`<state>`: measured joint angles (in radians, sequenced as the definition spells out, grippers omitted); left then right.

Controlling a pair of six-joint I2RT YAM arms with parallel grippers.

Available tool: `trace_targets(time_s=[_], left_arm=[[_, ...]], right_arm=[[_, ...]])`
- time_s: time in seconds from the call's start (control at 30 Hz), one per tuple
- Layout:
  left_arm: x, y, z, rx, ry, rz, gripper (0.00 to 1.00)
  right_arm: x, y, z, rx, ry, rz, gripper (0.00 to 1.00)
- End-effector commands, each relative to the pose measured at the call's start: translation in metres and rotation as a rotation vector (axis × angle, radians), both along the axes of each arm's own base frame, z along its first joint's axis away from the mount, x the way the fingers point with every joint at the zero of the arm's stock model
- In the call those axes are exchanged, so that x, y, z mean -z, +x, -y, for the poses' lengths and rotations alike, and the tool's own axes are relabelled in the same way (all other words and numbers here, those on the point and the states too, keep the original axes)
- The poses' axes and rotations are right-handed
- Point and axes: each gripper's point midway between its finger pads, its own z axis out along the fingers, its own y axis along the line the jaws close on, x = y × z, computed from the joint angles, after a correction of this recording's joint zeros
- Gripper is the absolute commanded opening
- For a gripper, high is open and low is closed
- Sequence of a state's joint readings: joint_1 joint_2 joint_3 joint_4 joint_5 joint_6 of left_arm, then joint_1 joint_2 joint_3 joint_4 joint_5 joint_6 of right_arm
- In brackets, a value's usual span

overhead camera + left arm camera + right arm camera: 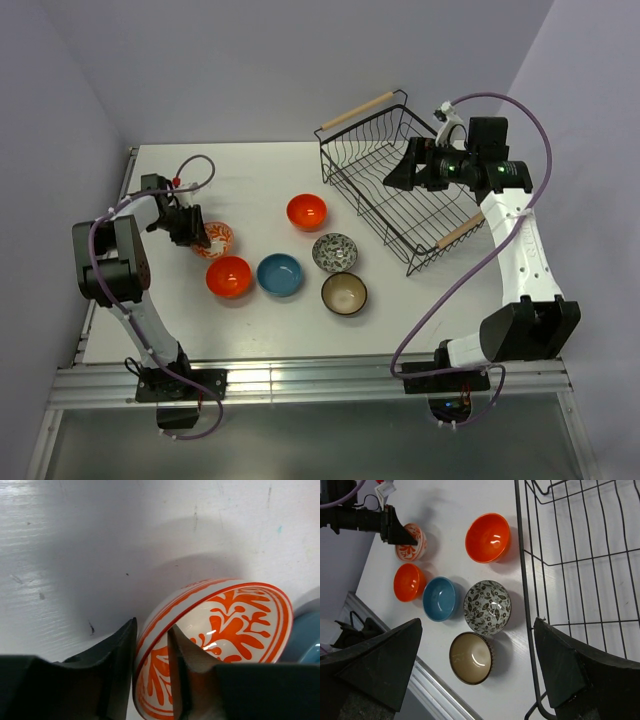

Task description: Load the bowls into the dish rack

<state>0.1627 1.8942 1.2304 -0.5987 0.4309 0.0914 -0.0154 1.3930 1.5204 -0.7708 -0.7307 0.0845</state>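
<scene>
Orange-and-white patterned bowl (235,620) sits near the desk's (250,170) left edge, its rim between the closing jaws of the left gripper (152,630), one finger inside and one outside. Five other bowls (279,274) lie mid-desk. The right gripper (395,178) hangs, jaws spread wide, over the dish rack (440,215) at the far right corner.

Left wrist cam is rough: the orange-and-white patterned bowl (225,625) runs off the bottom edge, and the left fingers (187,655) straddling its rim cover part of it. Can't tell if they're actually pinching it. The blue bowl (306,640) is just a sliver at the right edge. On the right wrist cam the dish rack (580,557) is cropped top and right, and the right fingers (375,665) get chopped at the bottom.
</scene>
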Motion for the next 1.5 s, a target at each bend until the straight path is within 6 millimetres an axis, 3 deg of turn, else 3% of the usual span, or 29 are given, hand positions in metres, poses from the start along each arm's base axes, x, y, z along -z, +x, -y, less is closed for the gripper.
trace_targets(time_s=[0.0, 0.1, 0.13, 0.23, 0.33, 0.37, 0.4, 0.43, 0.47, 0.53, 0.57, 0.6, 0.63, 0.67, 0.73, 0.77, 1.0, 1.17, 1.23, 1.33, 1.47], left_arm=[[0.013, 0.006, -0.004, -0.014, 0.023, -0.006, 0.35], [0.011, 0.008, -0.005, -0.029, 0.027, -0.011, 0.18], [0.010, 0.009, -0.006, -0.037, 0.032, -0.013, 0.02], [-0.010, 0.021, -0.008, -0.055, 0.029, 0.026, 0.00], [-0.049, 0.034, -0.004, -0.044, 0.001, 0.099, 0.00], [-0.082, 0.047, -0.003, -0.039, -0.016, 0.179, 0.00], [-0.101, 0.053, -0.004, -0.044, -0.038, 0.219, 0.00], [-0.122, 0.053, 0.007, -0.012, -0.109, 0.253, 0.00], [-0.160, 0.059, 0.009, 0.003, -0.125, 0.342, 0.00], [-0.200, 0.058, 0.022, 0.004, -0.199, 0.412, 0.00], [-0.231, 0.054, 0.031, 0.030, -0.231, 0.492, 0.00], [-0.247, 0.051, 0.040, 0.027, -0.256, 0.521, 0.00], [-0.256, 0.048, 0.045, 0.027, -0.262, 0.545, 0.00], [-0.281, 0.044, 0.050, 0.034, -0.251, 0.630, 0.00], [-0.296, 0.035, 0.067, 0.035, -0.284, 0.661, 0.00], [-0.318, 0.029, 0.073, 0.049, -0.293, 0.739, 0.00], [-0.355, 0.000, 0.105, 0.070, -0.406, 0.830, 0.00], [-0.358, -0.034, 0.132, 0.195, -0.540, 0.861, 0.00], [-0.351, -0.038, 0.133, 0.197, -0.547, 0.854, 0.00], [-0.348, -0.053, 0.152, 0.263, -0.589, 0.838, 0.00], [-0.351, -0.065, 0.160, 0.292, -0.637, 0.850, 0.00]], right_arm=[[-0.024, 0.005, -0.006, -0.020, 0.036, 0.056, 1.00], [-0.026, 0.006, -0.004, -0.001, 0.034, 0.063, 1.00], [-0.031, 0.007, -0.004, 0.010, 0.033, 0.088, 1.00], [-0.041, 0.006, -0.001, 0.045, 0.041, 0.137, 1.00], [-0.054, 0.001, -0.005, 0.037, 0.074, 0.168, 1.00], [-0.057, 0.000, -0.007, 0.032, 0.090, 0.167, 1.00], [-0.065, -0.004, -0.012, 0.000, 0.113, 0.179, 1.00], [-0.069, -0.006, -0.015, -0.016, 0.132, 0.179, 1.00], [-0.076, -0.007, -0.019, -0.028, 0.160, 0.181, 1.00], [-0.084, -0.013, -0.027, -0.074, 0.214, 0.177, 1.00], [-0.093, -0.014, -0.032, -0.088, 0.258, 0.186, 1.00], [-0.087, -0.014, -0.034, -0.092, 0.288, 0.159, 1.00], [-0.097, -0.015, -0.039, -0.123, 0.318, 0.206, 1.00], [-0.098, -0.016, -0.042, -0.117, 0.367, 0.167, 1.00], [-0.096, -0.019, -0.058, -0.159, 0.401, 0.150, 1.00], [-0.098, -0.021, -0.064, -0.176, 0.414, 0.140, 1.00], [-0.109, -0.042, -0.131, -0.330, 0.387, 0.157, 1.00], [-0.096, -0.056, -0.173, -0.435, 0.338, 0.169, 1.00], [-0.092, -0.058, -0.184, -0.467, 0.350, 0.151, 1.00], [-0.086, -0.064, -0.206, -0.507, 0.337, 0.114, 1.00], [-0.083, -0.071, -0.227, -0.551, 0.348, 0.080, 1.00]])
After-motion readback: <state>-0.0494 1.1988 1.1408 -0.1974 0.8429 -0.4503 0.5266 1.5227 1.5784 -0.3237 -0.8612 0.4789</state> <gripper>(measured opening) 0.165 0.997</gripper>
